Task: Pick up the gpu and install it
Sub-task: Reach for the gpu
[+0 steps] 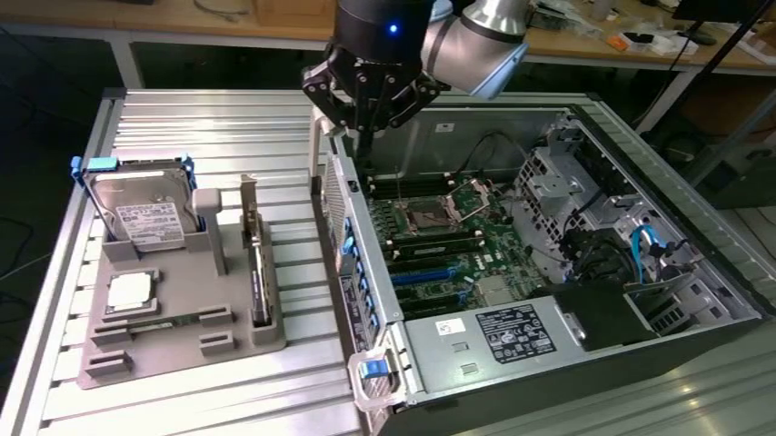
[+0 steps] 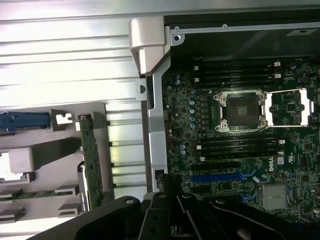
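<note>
Single arm over the workbench.

- The black multi-link gripper [image 1: 363,130] hangs above the far end of the open computer tower case [image 1: 510,127], over the case's perforated wall on the exterior view's left.
- Its fingers are drawn together to a narrow tip, with nothing between them.
- In the wrist view the gripper [image 2: 168,186] sits over the case wall, with the green motherboard [image 2: 200,110] to one side and the parts holder to the other.

The gpu [image 1: 257,277] is a thin dark circuit card with a grey metal bracket at its far end.

- It stands on edge in a slot of the grey plastic parts holder [image 1: 182,318].
- The holder rests on the slatted aluminium table [image 1: 206,123], just beside the case.
- The card is not in contact with the gripper. It lies to the exterior view's left of the gripper, lower down and nearer the camera.
- The wrist view shows the gpu [image 2: 90,160] edge-on as a green strip at the edge of the holder [image 2: 45,142], with bare table slats [image 2: 65,65] between it and the case wall.

Also on the holder:

- a silver hard drive with a white label in a blue-edged frame [image 1: 148,218], propped upright;
- a small square silver chip [image 1: 131,291], lying flat.

Inside the case, the motherboard [image 1: 455,245] lies exposed with its square processor socket [image 2: 239,111] open. A blue expansion slot [image 2: 220,177] lies well below the gripper tip.
</note>
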Motion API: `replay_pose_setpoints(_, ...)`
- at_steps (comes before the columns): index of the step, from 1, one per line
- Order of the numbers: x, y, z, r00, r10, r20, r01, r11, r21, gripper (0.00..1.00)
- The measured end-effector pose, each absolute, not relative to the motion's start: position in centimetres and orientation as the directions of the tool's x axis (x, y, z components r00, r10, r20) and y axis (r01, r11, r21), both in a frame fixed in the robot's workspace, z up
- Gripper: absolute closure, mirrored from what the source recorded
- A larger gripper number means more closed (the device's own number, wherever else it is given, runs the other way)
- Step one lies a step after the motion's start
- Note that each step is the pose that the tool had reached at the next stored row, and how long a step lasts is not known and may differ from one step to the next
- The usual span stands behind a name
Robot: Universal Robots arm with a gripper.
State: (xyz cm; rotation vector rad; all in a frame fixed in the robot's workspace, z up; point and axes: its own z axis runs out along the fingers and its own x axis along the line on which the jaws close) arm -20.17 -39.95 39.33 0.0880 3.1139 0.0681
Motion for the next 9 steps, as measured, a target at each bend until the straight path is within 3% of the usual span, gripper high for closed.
replay_pose_setpoints(9, -21.28, -39.98, 39.33, -1.0, 0.015, -0.024, 0.014, 0.999, 0.044, 0.89)
